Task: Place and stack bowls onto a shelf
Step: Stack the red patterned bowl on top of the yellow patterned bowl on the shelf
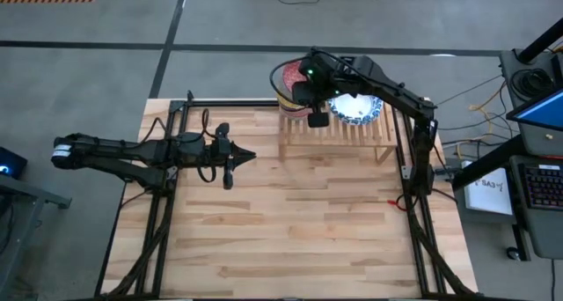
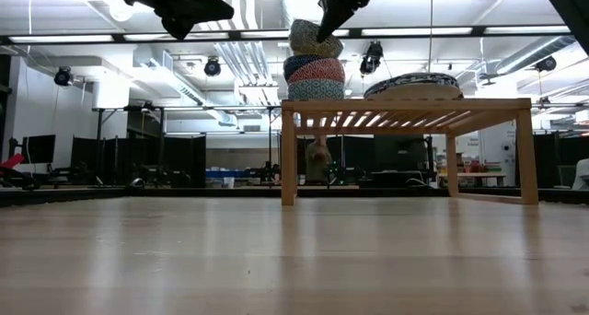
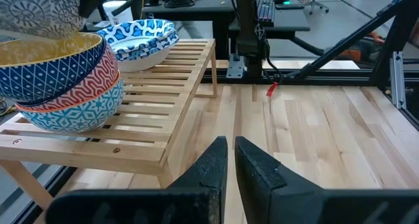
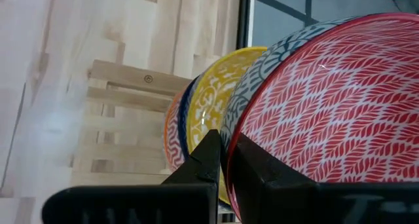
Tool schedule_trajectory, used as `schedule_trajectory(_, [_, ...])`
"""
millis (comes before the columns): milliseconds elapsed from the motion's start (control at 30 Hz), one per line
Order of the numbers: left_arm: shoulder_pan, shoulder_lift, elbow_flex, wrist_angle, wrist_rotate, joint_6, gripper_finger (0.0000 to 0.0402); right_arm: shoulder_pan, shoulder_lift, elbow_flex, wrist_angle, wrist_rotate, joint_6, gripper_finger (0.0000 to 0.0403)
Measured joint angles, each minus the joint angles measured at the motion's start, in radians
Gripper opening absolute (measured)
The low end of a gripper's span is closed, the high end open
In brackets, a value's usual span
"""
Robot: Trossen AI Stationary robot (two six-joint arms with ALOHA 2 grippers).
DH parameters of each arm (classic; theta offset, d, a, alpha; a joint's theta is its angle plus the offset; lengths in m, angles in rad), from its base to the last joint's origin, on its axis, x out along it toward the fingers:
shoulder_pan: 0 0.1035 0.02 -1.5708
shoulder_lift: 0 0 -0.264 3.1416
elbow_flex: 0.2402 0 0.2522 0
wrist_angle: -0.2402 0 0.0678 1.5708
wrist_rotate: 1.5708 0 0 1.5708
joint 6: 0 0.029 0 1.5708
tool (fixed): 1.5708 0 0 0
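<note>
Right gripper [image 4: 221, 160] clamps the red bowl's [image 4: 327, 112] rim over the stack on the shelf [image 1: 339, 134]. Left gripper [image 1: 249, 157], closed and empty, hovers over the table [image 1: 290, 231].

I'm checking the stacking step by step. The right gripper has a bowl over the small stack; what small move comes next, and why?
Probably lower it a little and seat it. The right gripper is shut on the red bowl's rim, tilted above the stack on the shelf, not yet nested. The left gripper waits shut over the table.
</note>
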Motion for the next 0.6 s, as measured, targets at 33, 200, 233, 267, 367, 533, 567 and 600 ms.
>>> schedule_trajectory(33, [0.0, 0.0, 0.0, 0.0, 0.0, 0.0, 0.0013, 0.0, 0.0, -0.003, 0.0, 0.0, 0.001, 0.0013])
schedule_trajectory(200, [0.0, 0.0, 0.0, 0.0, 0.0, -0.003, 0.0013, 0.0, 0.0, -0.029, 0.0, 0.0, 0.008, 0.0016])
schedule_trajectory(233, [0.0, 0.0, 0.0, 0.0, 0.0, -0.003, 0.0013, 0.0, 0.0, -0.036, 0.001, 0.0, 0.014, 0.002])
schedule_trajectory(267, [0.0, 0.0, 0.0, -0.001, 0.0, -0.003, 0.0013, 0.0, 0.0, -0.043, 0.001, 0.0, 0.02, 0.0026])
schedule_trajectory(367, [0.0, 0.0, 0.0, 0.0, 0.0, -0.003, 0.0013, 0.0, 0.0, -0.064, 0.007, -0.001, 0.031, 0.0047])
schedule_trajectory(533, [0.0, 0.0, 0.0, -0.001, 0.0, -0.003, 0.0013, 0.0, 0.0, -0.076, 0.01, 0.01, 0.046, 0.0082])
schedule_trajectory(567, [0.0, 0.0, 0.0, -0.001, 0.0, -0.003, 0.0013, 0.0, 0.0, -0.076, 0.009, 0.012, 0.046, 0.0088])
schedule_trajectory(600, [0.0, 0.0, 0.0, -0.001, 0.0, -0.003, 0.0013, 0.0, 0.0, -0.074, 0.009, 0.012, 0.047, 0.0093])
